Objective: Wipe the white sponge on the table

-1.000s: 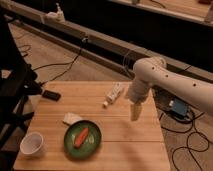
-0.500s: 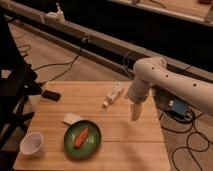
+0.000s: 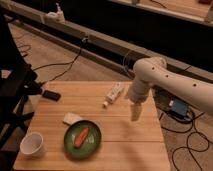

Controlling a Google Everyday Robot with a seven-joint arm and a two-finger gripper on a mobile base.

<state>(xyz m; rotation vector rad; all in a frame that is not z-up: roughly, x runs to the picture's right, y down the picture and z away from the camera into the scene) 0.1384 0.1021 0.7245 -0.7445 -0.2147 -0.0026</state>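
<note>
Gripper (image 3: 135, 112) hangs open and empty, pointing down well above the table (image 3: 120, 145). Task looks unstarted: nothing is grasped and there is no contact with the sponge (image 3: 73, 118), so reach, pick-up and wiping are all left. Sponge lies flat on the table well apart from the gripper, off to its side, just beside the plate (image 3: 82, 139) rim. It is small, off-white, roughly rectangular and probably soft.

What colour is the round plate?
The plate is green, camera view; gripper hangs above the table.
</note>
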